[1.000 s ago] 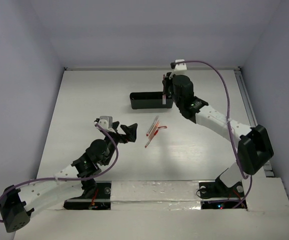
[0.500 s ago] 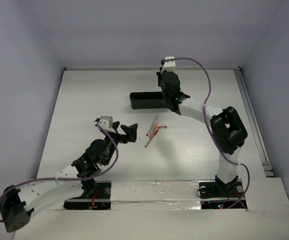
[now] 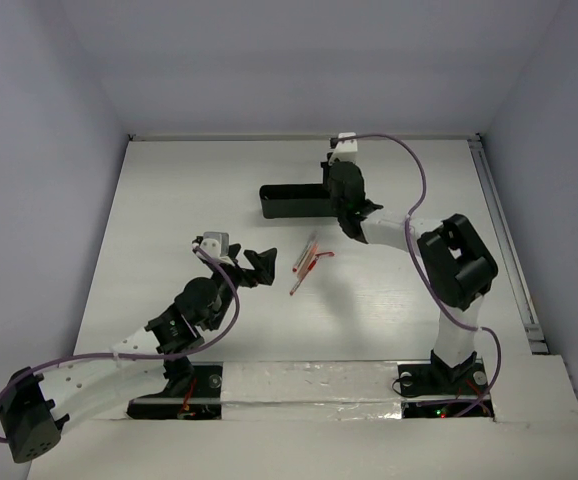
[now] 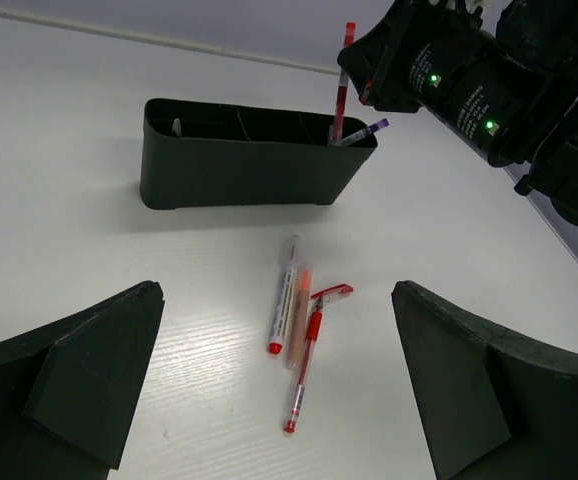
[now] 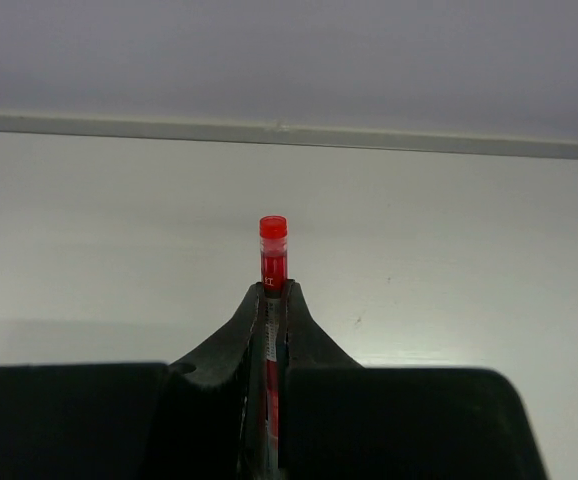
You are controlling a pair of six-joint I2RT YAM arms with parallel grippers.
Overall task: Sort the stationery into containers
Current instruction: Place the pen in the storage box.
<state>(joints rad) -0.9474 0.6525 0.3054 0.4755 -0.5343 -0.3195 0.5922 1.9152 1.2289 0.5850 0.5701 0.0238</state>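
Observation:
The black tray stands at the back middle of the table and also shows in the left wrist view. My right gripper is over the tray's right end, shut on a red-capped pen held upright with its lower end in the tray. A purple-tipped pen leans in the same end. Three pens lie together on the table: a white red-tipped marker, an orange-beige pen and a red gel pen. My left gripper is open just short of them. Scissors and eraser do not show.
A loose red cap lies by the gel pen's tip. The right arm's body hangs over the tray's right side. Walls close the table at the back and both sides.
The right arm has folded in and its wrist has turned, bringing the held pen upright at the tray's right end. The left gripper has hardly moved.

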